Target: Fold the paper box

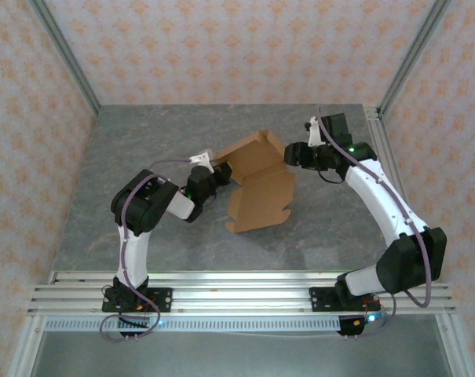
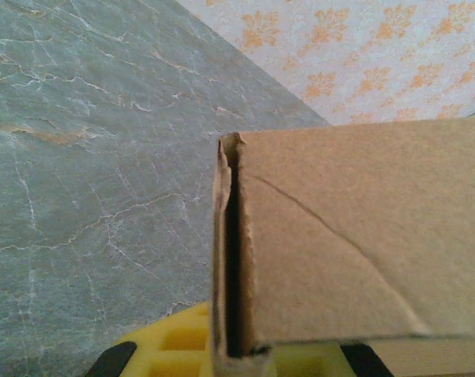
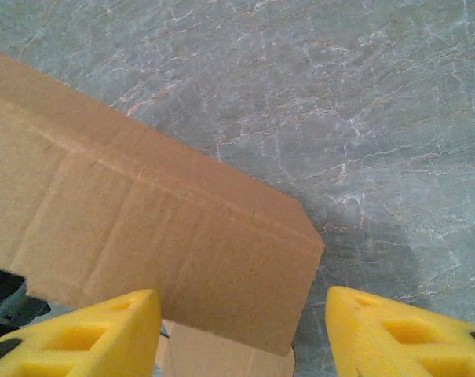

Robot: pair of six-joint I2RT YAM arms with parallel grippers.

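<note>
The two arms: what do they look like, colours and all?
Both the left arm and the right arm are white tubes joined by chunky black joints. A purplish-grey cable loops along each one, and a small green light glows near each wrist. The fingers are bright yellow wedges with hollow cut-outs.

Reading this as robotics lab test cell, not home or shop. Table (image 1: 143,236) has grey marble-look top, boxed in by walls (image 1: 221,47) of pink floral-print paper on three sides. Bare aluminium posts (image 1: 64,56) at corners, aluminium rails (image 1: 245,284) across near edge. My left arm (image 1: 131,236) and right arm (image 1: 386,204), white and black, bolted onto those rails, cables (image 1: 111,334) looped at bases. Wrist views give same marble top, same print.
</note>
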